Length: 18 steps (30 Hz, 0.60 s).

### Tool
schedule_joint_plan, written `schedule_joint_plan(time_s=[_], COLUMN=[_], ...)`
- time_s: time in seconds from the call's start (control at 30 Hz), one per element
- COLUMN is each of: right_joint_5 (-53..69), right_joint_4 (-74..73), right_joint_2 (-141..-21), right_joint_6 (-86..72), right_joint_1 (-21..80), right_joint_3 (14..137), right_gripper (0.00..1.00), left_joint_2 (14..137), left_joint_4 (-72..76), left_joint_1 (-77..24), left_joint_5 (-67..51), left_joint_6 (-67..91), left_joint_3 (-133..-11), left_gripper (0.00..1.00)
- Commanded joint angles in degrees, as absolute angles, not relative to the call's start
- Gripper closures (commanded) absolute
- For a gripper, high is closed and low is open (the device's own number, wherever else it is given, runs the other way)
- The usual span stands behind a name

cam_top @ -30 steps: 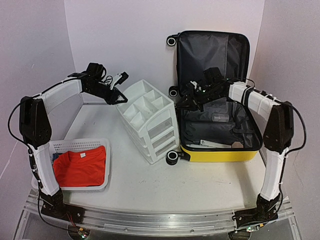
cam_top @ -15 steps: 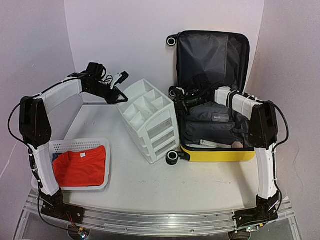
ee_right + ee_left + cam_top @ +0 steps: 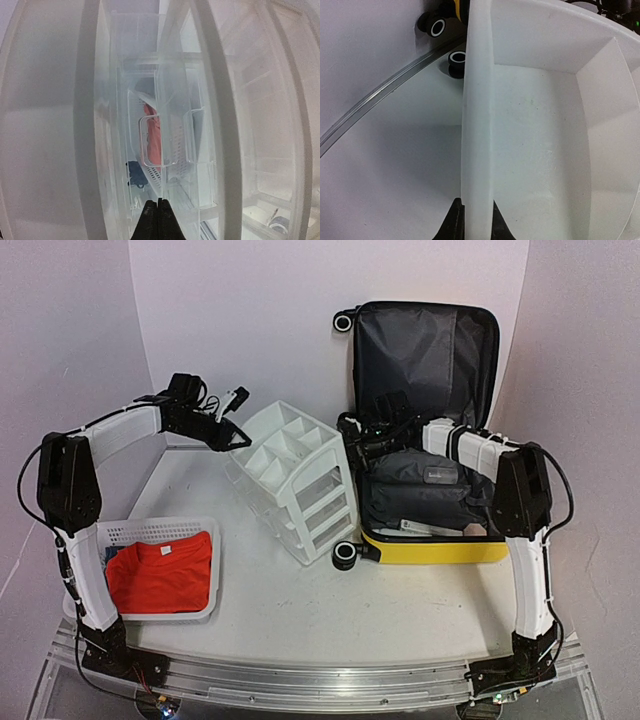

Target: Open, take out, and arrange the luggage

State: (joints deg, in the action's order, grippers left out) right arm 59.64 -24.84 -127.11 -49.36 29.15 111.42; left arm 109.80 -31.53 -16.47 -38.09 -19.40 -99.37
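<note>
Luggage [image 3: 425, 350] lies open; left gripper [image 3: 473, 227] pinches the rim of the drawer unit [image 3: 300, 490]; right gripper [image 3: 158, 220] is closed, seemingly empty. Slide it slowly, kept level.

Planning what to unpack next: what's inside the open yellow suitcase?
Dark grey fabric fills the luggage, with a white item at its front wall. Whatever lies beneath the fabric is covered.

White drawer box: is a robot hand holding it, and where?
Yes. The left gripper pinches the white drawer unit by its top rim. The right gripper holds nothing.
</note>
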Motion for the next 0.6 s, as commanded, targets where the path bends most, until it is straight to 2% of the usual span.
schedule_joint_plan(time_s=[0.0, 0.2, 0.27, 0.37, 0.57], right_joint_5=[55.15, 54.47, 54.94, 56.41, 61.35], right_joint_4=[-21.18, -21.07, -21.09, -21.18, -21.18], right_joint_2=[-124.84, -126.56, -127.50, -128.82, -131.16], right_joint_6=[-51.76, -53.24, -53.01, -52.98, -52.76], right_joint_1=[26.42, 22.82, 22.23, 22.13, 24.86], right_joint_3=[111.31, 112.52, 113.18, 113.78, 113.99], right_gripper=[0.95, 0.85, 0.88, 1.00, 1.00], left_joint_2=[106.20, 106.17, 106.09, 106.04, 106.34], left_joint_4=[-20.86, -20.81, -20.71, -20.69, -20.57], left_joint_1=[-15.40, -13.38, -13.26, -13.27, -13.25], left_joint_5=[-46.73, -51.67, -52.76, -53.42, -53.76], left_joint_6=[-14.94, -17.37, -17.80, -17.84, -17.31], left_joint_3=[-100.17, -100.26, -100.45, -100.70, -101.15], left_gripper=[1.00, 1.00, 1.00, 1.00, 1.00])
